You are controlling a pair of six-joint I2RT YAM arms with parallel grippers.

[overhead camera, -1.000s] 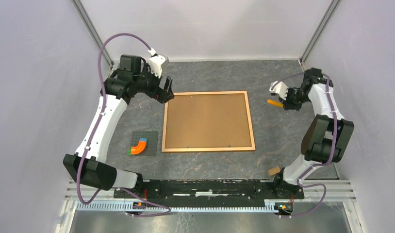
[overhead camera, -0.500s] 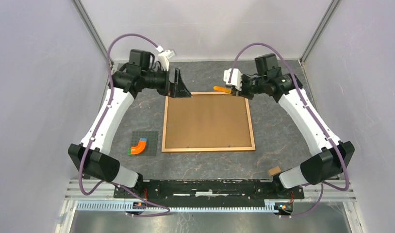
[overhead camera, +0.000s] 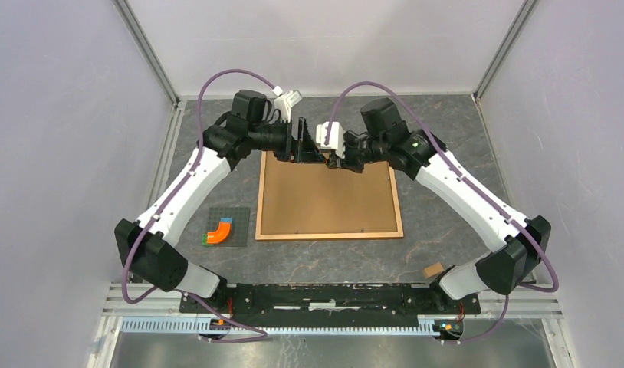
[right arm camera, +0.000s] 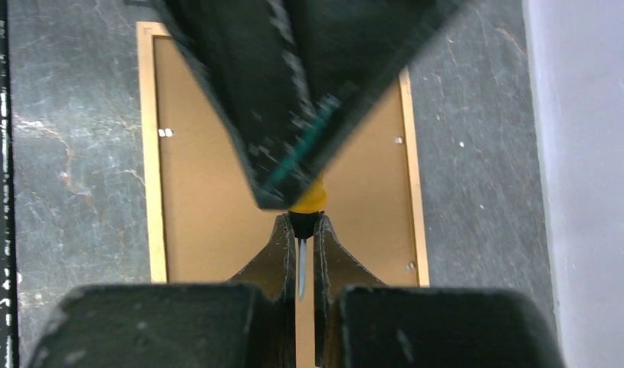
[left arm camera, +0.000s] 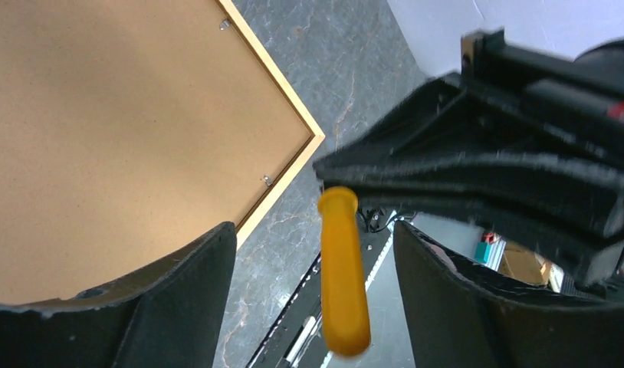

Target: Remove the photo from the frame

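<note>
The frame (overhead camera: 328,199) lies face down on the table, its brown backing board up inside an orange-brown border; the photo is hidden beneath. Above the frame's far edge my two grippers meet. My right gripper (overhead camera: 338,159) is shut on a screwdriver (right arm camera: 302,224), pinching its black collar, the metal blade running back between the fingers. The screwdriver's yellow handle (left arm camera: 343,268) pokes between the fingers of my left gripper (left arm camera: 315,238), which is open with a gap on each side of the handle. In the right wrist view my left gripper hides most of the handle.
Small metal clips (left arm camera: 267,181) sit along the backing's edges. A grey plate with an orange block (overhead camera: 227,227) lies left of the frame. A small tan block (overhead camera: 433,269) rests near the right arm's base. Enclosure walls stand on three sides.
Both arms swung inward from the sides to meet over the frame's far edge. The right carried the screwdriver along, and the left's fingers now straddle its yellow handle, slightly narrower than before.
</note>
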